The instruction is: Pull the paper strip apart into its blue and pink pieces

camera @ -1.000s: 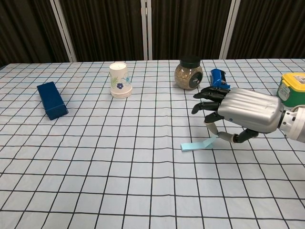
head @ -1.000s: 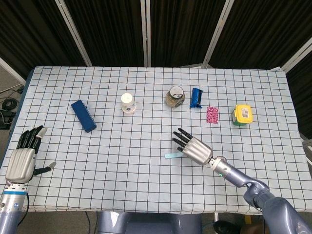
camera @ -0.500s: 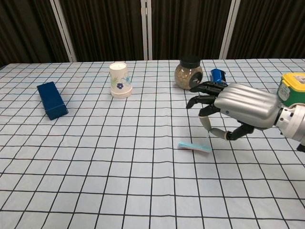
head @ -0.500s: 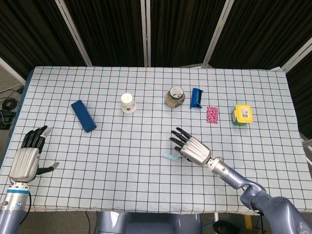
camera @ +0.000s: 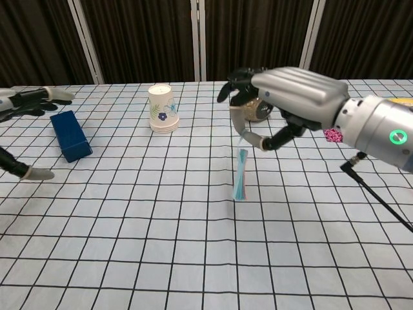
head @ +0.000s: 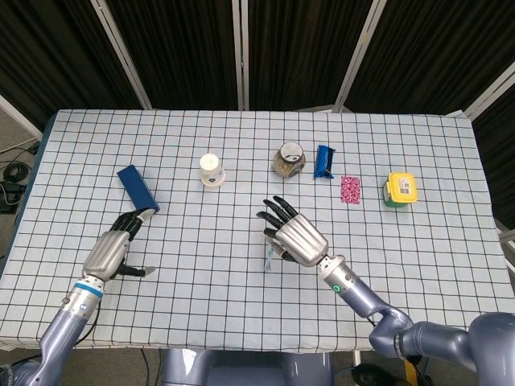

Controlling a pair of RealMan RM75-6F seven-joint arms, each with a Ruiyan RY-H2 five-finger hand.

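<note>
The paper strip [camera: 241, 174] is pinched at its top by the right hand [camera: 284, 97] and hung above mid-desk, unseparated, while the empty, spread left hand [head: 113, 251] moves in from nine o'clock.

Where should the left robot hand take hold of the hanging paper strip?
Probably the free lower end of the paper strip. The right hand pinches its top, so it dangles upright above the table. The left hand should come from its own side, pinching the flat faces.
</note>
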